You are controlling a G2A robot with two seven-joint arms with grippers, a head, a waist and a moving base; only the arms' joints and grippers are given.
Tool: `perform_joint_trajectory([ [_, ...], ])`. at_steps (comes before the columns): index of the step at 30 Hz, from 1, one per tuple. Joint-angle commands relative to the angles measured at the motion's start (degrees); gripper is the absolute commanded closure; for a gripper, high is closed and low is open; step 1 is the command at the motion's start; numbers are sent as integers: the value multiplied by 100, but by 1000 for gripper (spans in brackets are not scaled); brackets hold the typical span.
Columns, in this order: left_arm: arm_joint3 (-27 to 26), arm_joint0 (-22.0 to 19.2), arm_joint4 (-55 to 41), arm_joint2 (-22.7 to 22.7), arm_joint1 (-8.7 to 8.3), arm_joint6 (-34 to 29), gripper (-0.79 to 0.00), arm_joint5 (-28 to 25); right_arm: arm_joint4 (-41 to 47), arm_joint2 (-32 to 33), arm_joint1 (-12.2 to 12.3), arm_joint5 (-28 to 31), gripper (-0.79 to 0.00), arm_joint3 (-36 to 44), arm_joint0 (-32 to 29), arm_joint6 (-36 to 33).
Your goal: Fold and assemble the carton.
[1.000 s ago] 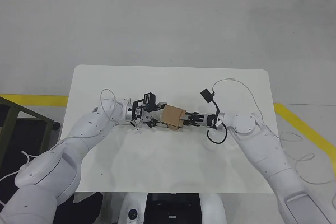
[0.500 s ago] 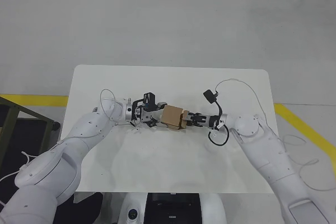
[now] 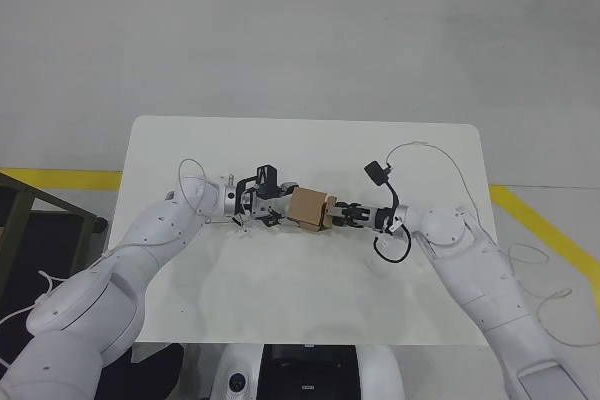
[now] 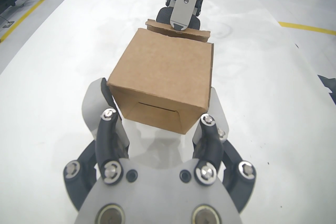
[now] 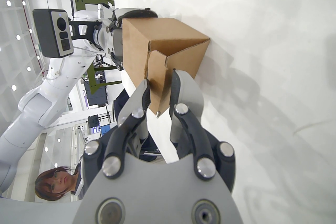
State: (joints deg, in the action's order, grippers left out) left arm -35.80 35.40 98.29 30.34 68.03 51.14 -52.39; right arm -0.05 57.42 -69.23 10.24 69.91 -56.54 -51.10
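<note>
**Q:** Where was the carton?

**A:** The brown cardboard carton (image 3: 308, 209) was held above the white bench (image 3: 230, 300), near the middle, directly between the two arms. It was on its side. One open end faced the left arm and the other end faced the right arm.

**Q:** What was the left gripper doing?

**A:** The left gripper (image 3: 280, 208) was at the carton's open end. In the left wrist view its fingers (image 4: 105, 89) were spread wide, one on each side wall of the carton (image 4: 162, 72), and the dark pads were pressed against the cardboard. Through that open end, a thin slot could be seen cut into the inner panel.

**Q:** And the right gripper?

**A:** The right gripper (image 3: 332, 214) met the carton from the opposite end. In the right wrist view its fingers (image 5: 144, 93) were drawn close together and pinched a loose flap (image 5: 157, 88) that stuck out from the carton (image 5: 168, 36). The left wrist view showed the same grip from the other side: one metal finger lay flat on top of the flap (image 4: 194, 34) at the far edge of the box.

**Q:** Was the carton closed?

**A:** No. The flap stood out from the body and both ends were open.
</note>
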Motion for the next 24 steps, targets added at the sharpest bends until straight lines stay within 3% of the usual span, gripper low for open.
perform_joint_trajectory([
  [1,-5,1,8,1,0,1,-610,10,5,-7,-2,0,-120,-10,0,4],
  [24,-47,16,40,22,-5,5,-613,1,-280,-188,-40,-249,-135,124,110,96],
])
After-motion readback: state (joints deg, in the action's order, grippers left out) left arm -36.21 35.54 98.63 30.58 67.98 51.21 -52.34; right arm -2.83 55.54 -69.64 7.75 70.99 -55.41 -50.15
